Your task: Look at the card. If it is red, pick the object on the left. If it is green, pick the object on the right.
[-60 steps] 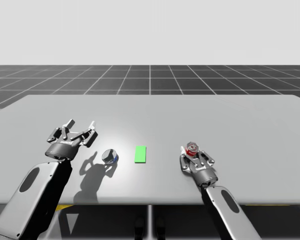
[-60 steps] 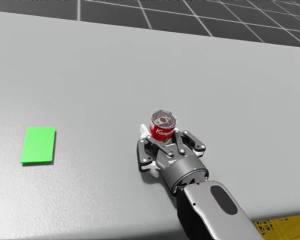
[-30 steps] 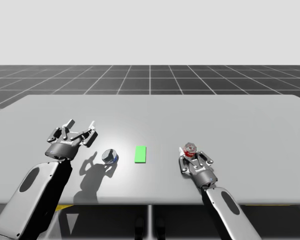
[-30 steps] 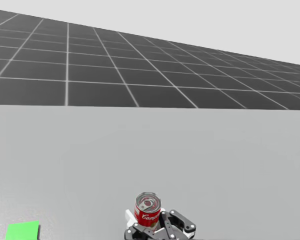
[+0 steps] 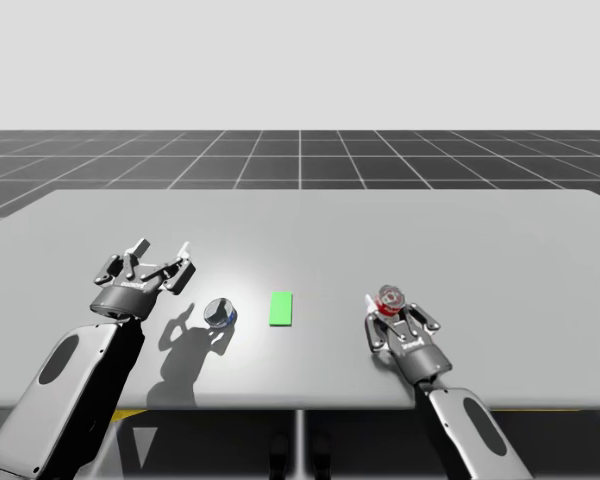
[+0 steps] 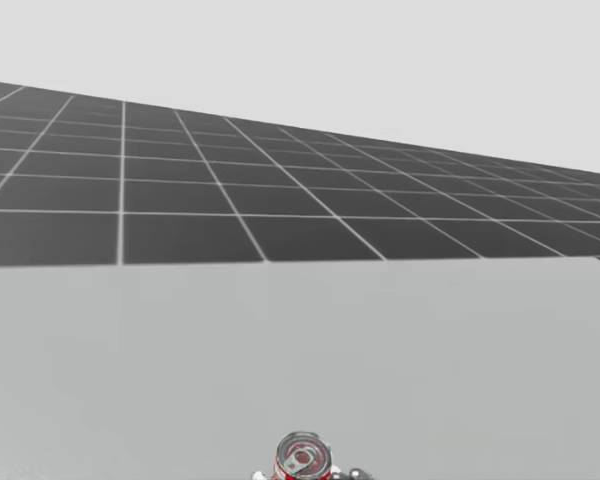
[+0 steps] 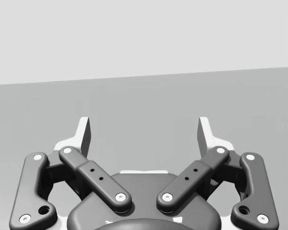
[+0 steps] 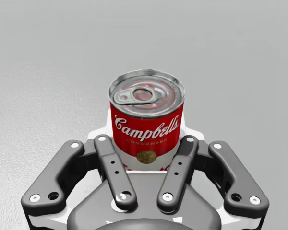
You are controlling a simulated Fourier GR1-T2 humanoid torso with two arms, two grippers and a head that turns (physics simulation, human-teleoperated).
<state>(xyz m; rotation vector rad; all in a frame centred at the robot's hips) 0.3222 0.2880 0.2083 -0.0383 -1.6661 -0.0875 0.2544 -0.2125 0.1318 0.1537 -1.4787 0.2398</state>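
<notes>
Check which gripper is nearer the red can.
Right. My right gripper is shut on the red can. My left gripper, open, is far off, beyond the green card and the silver can.

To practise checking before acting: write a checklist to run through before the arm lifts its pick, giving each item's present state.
1. The green card points to the right-hand object: ok.
2. The red can stands upright: ok.
3. The right pincer is shut on the red can, a finger on each side: ok.
4. The left pincer is open, holding nothing, apart from the blue can: ok.
5. The red can is off the table: cannot tell.
</notes>
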